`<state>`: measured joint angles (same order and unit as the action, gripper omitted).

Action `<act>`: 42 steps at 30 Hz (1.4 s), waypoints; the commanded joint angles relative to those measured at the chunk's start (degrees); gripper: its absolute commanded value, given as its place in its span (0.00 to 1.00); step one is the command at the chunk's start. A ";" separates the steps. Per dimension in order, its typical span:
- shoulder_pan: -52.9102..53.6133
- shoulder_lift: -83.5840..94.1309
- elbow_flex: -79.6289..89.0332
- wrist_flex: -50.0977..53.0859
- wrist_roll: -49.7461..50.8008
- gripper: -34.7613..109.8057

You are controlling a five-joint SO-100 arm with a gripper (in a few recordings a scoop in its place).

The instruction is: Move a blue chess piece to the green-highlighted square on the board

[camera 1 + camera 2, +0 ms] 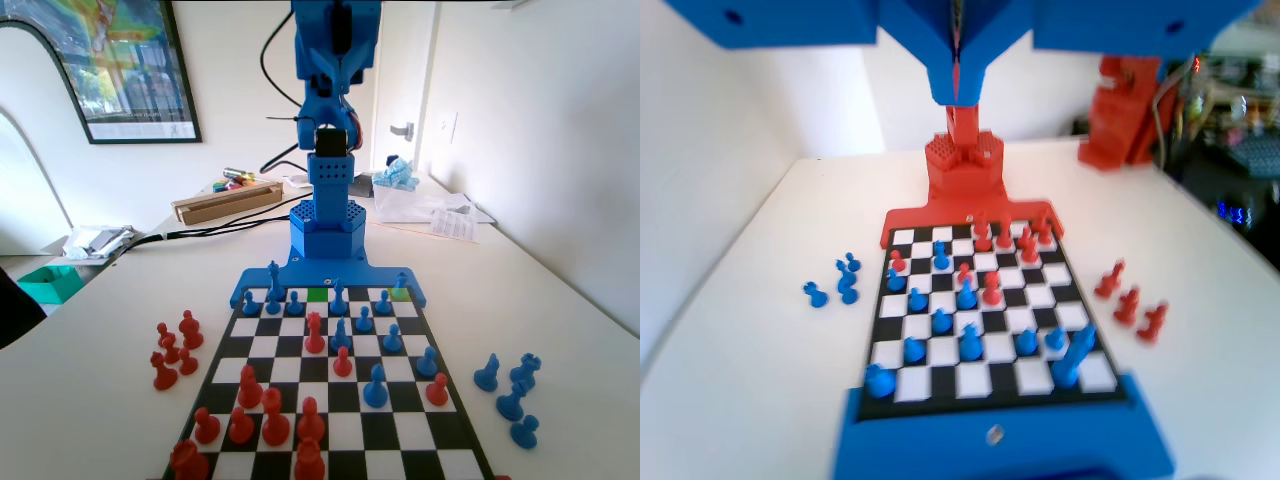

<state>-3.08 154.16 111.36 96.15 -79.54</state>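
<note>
The small blue plastic pawn with a round ball head (295, 301) stands on the far rank of the flat black-and-white checkered chessboard (330, 425) in the fixed view, just left of the bright green-highlighted square (318, 294), which is bare; a duller yellow-green square (400, 293) lies further right on the same rank with a blue piece on it. Which of the near-rank blue pieces in the wrist view is this pawn cannot be told, and neither coloured square appears there. The blue two-finger claw (958, 75) hangs high above the board in the wrist view, its jaws pressed together with nothing between them; the fixed view cuts the arm off at the top edge. Red plastic pieces (175, 350) and blue ones (512, 392) stand off the board on the white desk (560, 300). The wrist view is blurred, so piece shapes are hard to make out.
</note>
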 commanded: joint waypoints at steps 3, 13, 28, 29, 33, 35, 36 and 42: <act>-3.69 -10.20 -10.02 1.05 20.83 0.25; -13.18 -20.57 -7.29 1.14 44.82 0.25; -22.85 -35.16 1.41 -6.06 53.35 0.25; -22.94 -36.04 1.41 -6.86 53.44 0.25; -23.99 -38.41 2.90 -11.34 53.53 0.25; -24.87 -39.38 4.13 -13.18 53.61 0.25; -25.40 -39.73 5.01 -14.24 54.05 0.26; -28.13 -43.42 10.37 -20.39 56.87 0.29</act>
<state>-29.62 111.09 120.94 78.05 -23.64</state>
